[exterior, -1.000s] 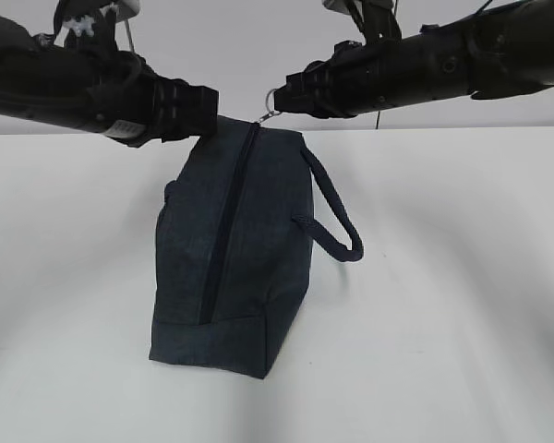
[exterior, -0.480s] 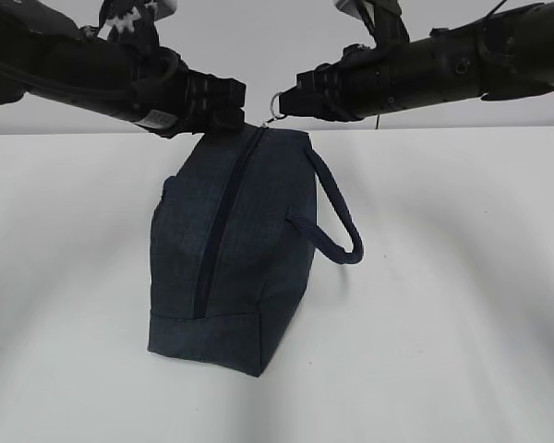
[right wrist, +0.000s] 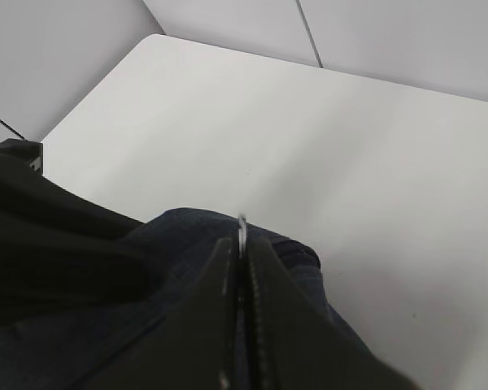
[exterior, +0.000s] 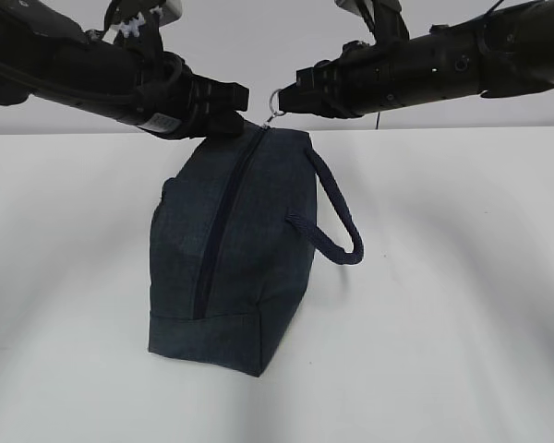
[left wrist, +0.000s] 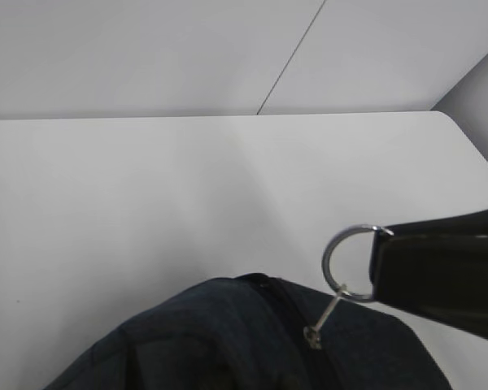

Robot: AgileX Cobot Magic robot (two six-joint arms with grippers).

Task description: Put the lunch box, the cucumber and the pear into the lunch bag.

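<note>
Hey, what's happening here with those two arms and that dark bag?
Two robot arms are working at the far end of the lunch bag on a white table. The right claw is shut on the metal ring pull of the zipper, which looks closed. The left claw presses on the bag's top corner; its grip can't be judged. No food or lunch box is visible.

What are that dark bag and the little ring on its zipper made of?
The lunch bag looks like woven navy fabric: matte, with a faint heathered weave and soft folds. Its ring pull looks like polished metal, thin, silvery and glinting where the right tool pinches it.
</note>
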